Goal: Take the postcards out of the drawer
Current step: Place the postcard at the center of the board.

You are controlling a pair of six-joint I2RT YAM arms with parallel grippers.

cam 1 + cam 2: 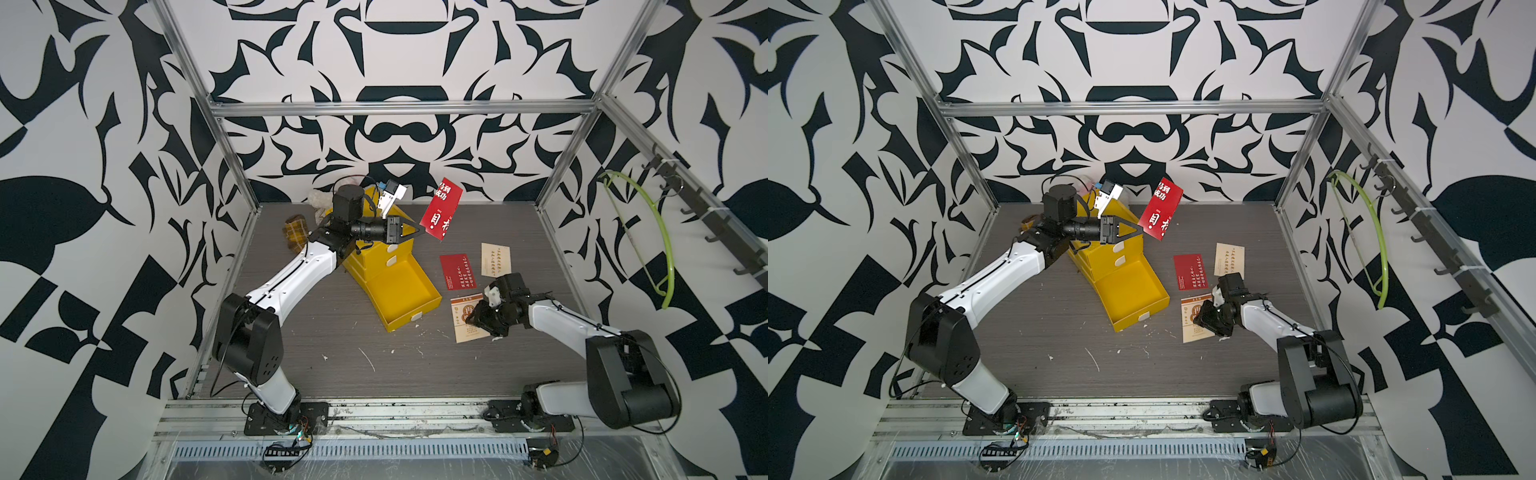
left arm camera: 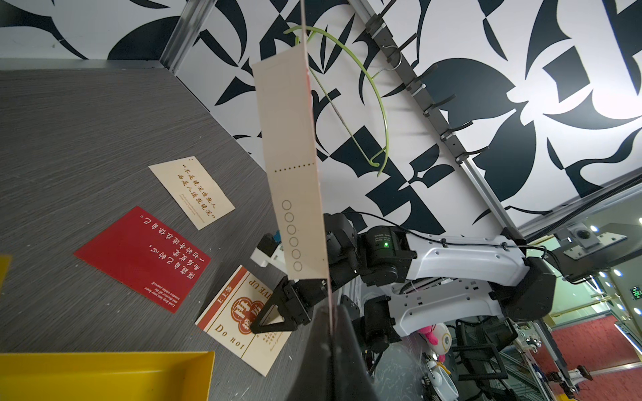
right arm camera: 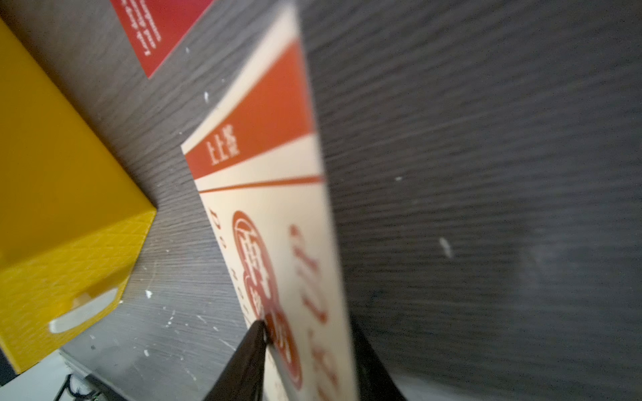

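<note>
My left gripper [image 1: 422,229] [image 2: 331,333] is shut on the edge of a red postcard [image 1: 442,210] [image 1: 1160,210] and holds it in the air behind the open yellow drawer [image 1: 405,295] [image 1: 1129,291], whose floor shows bare. In the left wrist view I see this card's cream back [image 2: 295,173]. Three postcards lie on the table right of the drawer: a red one [image 1: 457,270] [image 2: 142,258], a cream one [image 1: 495,259] [image 2: 192,191], and a cream one with an orange emblem [image 1: 459,328] [image 3: 264,215]. My right gripper [image 1: 471,320] [image 3: 309,333] is low over the emblem card, jaws apart, the card between them.
The yellow drawer unit [image 1: 374,249] stands at the back centre, with a plaid cloth [image 1: 296,232] to its left. A green hanger [image 1: 660,232] hangs from a hook rail [image 1: 706,216] on the right wall. White crumbs dot the grey table [image 1: 332,332].
</note>
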